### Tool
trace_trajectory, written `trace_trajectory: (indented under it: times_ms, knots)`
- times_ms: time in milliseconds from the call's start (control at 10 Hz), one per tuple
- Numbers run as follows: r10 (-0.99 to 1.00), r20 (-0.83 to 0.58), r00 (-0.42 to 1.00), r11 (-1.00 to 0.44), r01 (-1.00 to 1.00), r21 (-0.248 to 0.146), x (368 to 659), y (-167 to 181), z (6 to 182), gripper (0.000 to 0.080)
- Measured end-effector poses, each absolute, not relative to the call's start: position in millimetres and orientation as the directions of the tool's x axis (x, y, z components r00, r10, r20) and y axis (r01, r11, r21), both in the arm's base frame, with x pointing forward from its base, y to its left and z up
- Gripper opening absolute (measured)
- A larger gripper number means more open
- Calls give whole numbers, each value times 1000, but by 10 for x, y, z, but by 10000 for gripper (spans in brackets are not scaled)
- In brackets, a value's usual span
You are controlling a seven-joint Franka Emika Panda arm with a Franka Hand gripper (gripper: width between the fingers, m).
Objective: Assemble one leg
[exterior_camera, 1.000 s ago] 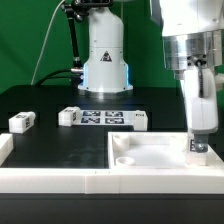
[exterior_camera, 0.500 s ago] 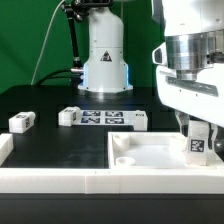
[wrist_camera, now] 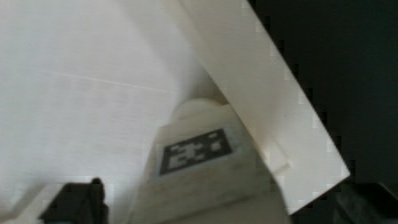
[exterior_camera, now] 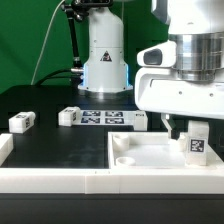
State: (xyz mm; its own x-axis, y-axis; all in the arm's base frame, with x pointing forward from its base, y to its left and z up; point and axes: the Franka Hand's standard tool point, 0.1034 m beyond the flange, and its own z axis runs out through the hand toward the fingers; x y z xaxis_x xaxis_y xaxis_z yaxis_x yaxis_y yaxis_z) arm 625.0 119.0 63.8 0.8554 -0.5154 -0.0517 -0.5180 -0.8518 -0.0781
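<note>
Now leg (exterior_camera: 196, 146) upright below gripper (exterior_camera: 181, 128), apart.

A green backdrop (exterior_camera: 30, 40) hangs behind the black worktop (exterior_camera: 60, 145). A light cable (exterior_camera: 45, 45) runs down the backdrop toward the worktop's far edge.
</note>
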Motion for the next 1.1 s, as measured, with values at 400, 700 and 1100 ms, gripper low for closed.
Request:
trace_trajectory:
  times_ms: [400,700,1100]
  knots:
    - [-406,-35,913,-909,-408,-87,6263,1171,639,541]
    - [-433,-37,901,-897,-435,-86,6264,1169,639,290]
    - [-709,-58,703,-697,-710,-96,6285,1141,634,290]
